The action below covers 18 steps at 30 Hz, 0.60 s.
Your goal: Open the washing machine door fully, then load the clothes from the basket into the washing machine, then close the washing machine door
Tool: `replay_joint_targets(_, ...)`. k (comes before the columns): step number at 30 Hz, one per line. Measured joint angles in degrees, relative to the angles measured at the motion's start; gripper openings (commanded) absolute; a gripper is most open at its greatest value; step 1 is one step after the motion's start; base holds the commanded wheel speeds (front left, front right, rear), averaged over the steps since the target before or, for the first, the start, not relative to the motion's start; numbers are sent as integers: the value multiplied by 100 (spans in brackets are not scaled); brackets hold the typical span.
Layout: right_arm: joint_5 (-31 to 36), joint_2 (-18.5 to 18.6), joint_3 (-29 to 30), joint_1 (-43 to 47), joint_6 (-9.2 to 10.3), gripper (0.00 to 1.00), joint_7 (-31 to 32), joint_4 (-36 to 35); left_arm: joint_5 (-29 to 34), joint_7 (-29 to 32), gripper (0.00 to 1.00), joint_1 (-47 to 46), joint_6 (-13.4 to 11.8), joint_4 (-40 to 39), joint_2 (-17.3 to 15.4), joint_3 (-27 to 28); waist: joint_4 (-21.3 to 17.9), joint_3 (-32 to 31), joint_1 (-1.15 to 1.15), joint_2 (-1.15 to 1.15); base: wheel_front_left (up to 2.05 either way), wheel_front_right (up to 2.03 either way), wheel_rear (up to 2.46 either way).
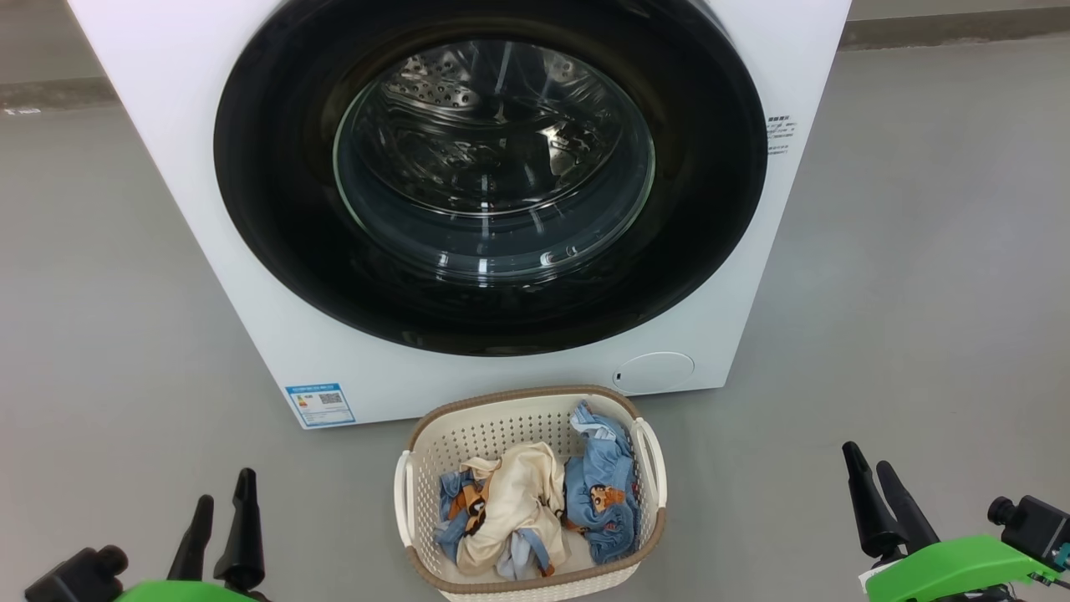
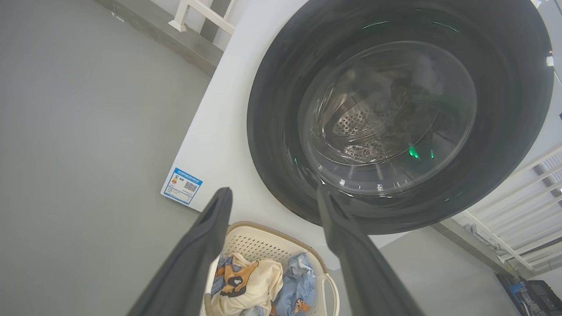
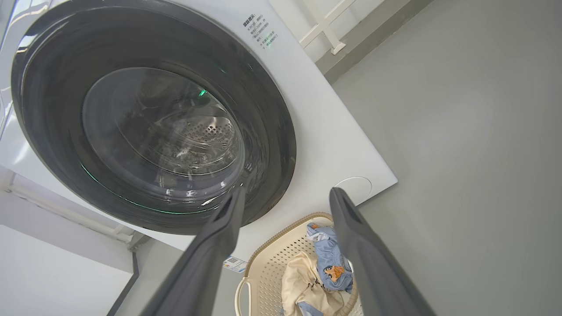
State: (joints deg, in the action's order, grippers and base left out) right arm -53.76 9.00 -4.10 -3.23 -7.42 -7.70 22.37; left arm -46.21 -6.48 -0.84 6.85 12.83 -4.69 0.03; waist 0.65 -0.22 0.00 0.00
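The white washing machine (image 1: 251, 276) stands on the floor ahead, its round black door (image 1: 284, 209) closed flush against the front, steel drum visible through the glass. Right in front of it sits the cream basket (image 1: 468, 435) holding the clothes (image 1: 518, 502): a cream-yellow piece among light blue bear-print ones. My left gripper (image 1: 224, 489) is open at the lower left, well left of the basket, nothing between its fingers. At the lower right my right gripper (image 1: 869, 468) is open and empty too. The left wrist view has the door (image 2: 272, 109) and basket (image 2: 263, 245); the right wrist view shows the door (image 3: 272, 131) and clothes (image 3: 329, 263).
Grey floor (image 1: 919, 293) spreads to both sides of the machine. A blue label sticker (image 1: 320, 404) and a round flap (image 1: 654, 371) sit low on its front. White rack frames (image 2: 518, 219) stand beside the machine.
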Motion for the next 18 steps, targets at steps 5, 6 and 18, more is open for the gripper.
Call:
replay_joint_targets(5,391,0,-4,-21,0,100,-57,69,414,-66,100,2,4,0,-1,-40,7,-1,0,0,0,0,0)
replay_joint_targets(6,471,0,-8,-39,0,100,-71,87,498,-78,100,2,4,0,-1,-43,9,0,0,0,0,0,0)
replay_joint_targets(18,1310,1,-43,-114,0,100,-236,222,1329,-270,100,26,7,7,-22,-85,16,-8,0,0,0,0,0)
